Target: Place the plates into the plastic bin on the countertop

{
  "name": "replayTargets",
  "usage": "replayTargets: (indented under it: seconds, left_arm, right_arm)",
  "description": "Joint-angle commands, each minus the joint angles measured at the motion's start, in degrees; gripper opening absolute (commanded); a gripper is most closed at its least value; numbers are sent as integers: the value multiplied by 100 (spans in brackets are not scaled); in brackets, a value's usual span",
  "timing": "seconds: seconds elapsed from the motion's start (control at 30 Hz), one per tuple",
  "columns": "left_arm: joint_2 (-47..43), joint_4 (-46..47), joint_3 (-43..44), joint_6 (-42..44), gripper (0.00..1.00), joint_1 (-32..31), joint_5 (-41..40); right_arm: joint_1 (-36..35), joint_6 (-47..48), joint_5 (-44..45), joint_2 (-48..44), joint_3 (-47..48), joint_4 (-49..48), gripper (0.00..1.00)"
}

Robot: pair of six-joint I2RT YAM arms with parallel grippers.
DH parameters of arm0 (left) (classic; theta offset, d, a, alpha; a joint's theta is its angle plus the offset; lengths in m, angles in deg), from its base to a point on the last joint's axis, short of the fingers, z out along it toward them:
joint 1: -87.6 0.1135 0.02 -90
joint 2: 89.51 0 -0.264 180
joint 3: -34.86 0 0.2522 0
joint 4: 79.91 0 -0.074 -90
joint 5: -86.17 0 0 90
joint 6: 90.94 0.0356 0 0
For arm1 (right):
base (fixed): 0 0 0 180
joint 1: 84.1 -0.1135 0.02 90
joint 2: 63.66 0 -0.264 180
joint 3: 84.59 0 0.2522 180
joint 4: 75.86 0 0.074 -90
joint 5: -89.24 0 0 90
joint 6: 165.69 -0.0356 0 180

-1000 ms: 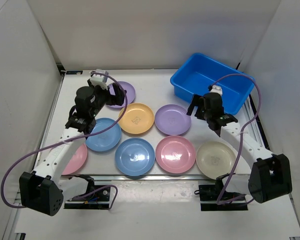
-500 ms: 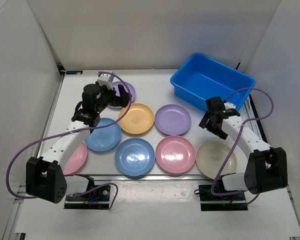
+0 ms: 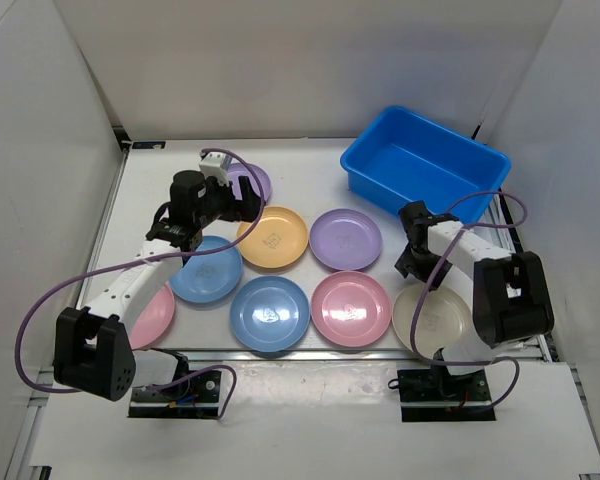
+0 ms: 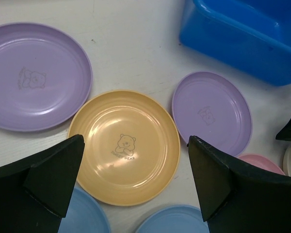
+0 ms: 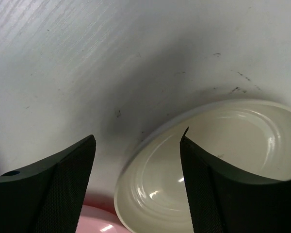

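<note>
At the desk's (image 3: pixel 310 165) right front, the right jaws have dropped from the plastic bin (image 3: pixel 380 176) to the cream plate's (image 3: pixel 435 318) far rim, spread and empty. The left jaws, likewise released, hover over the orange plate (image 3: pixel 273 238). All plates lie on the desk and the bin is unfilled; a first pickup looks imminent.

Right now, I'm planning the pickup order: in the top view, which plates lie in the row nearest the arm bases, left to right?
In order: left pink plate → near blue plate → middle pink plate → cream plate.
</note>
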Motion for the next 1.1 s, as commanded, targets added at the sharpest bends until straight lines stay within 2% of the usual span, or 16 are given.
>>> replayTargets:
  seconds: [0.0, 0.1, 0.23, 0.43, 0.53, 0.8, 0.93, 1.07]
  left_arm:
    - [-168, -255, 184, -4, 99, 34, -79]
    - [-239, -255, 122, -12, 99, 34, -114]
    - [-257, -307, 113, -47, 99, 25, -150]
    - [-256, -483, 131, -65, 99, 34, -114]
    - [-274, -475, 78, -91, 99, 34, -132]
    - [-485, -466, -133, -179, 99, 25, -290]
    - [-520, -483, -150, -197, 99, 34, -325]
    - [-485, -483, -107, -214, 99, 34, -325]
  right_arm:
    - [-48, -189, -94, 173, 144, -189, 73]
    - [-48, -294, -76, 279, 56, -259, 72]
    - [-48, -418, 82, 437, -23, -223, 60]
    - [-48, -716, 187, 350, -313, -277, 52]
    - [-40, -786, 293, 314, -296, -207, 43]
    - [-40, -866, 609, -212, 29, 373, 1]
    - [-153, -743, 662, -634, 424, 883, 0]
    - [-610, -366, 557, -951, 1003, 1322, 0]
